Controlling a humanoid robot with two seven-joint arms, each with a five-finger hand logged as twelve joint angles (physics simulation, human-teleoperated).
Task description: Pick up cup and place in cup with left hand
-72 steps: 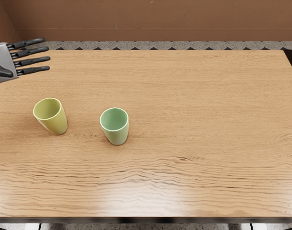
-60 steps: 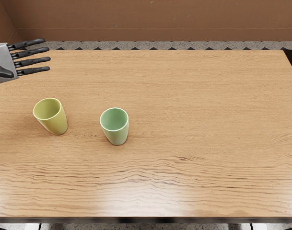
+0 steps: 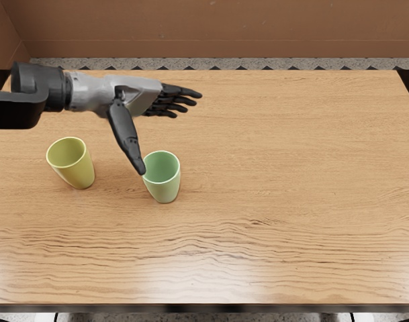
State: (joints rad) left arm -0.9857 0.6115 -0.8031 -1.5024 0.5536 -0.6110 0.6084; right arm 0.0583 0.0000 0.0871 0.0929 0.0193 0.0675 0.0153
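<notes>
Wooden table (image 3: 291, 168), left hand (image 3: 141, 115) above it.
Fingers (image 3: 183, 92) and thumb (image 3: 127, 134) spread wide, holding nothing; from here the thumb overlaps the green cup (image 3: 165, 192). Left of that stands the yellow cup (image 3: 80, 172), both upright.

The left hand (image 3: 133, 96) has swung in from the picture's left edge to over the table (image 3: 291, 168), bringing its dark wrist (image 3: 46, 87) into view. Its 4 fingers (image 3: 182, 92), spread apart in the 2 earlier pictures, now look bunched closer, extended rightward. The thumb (image 3: 125, 134), which lay along the palm, now angles out, its tip overlapping the left rim of the green cup (image 3: 165, 191); whether they touch is unclear
</notes>
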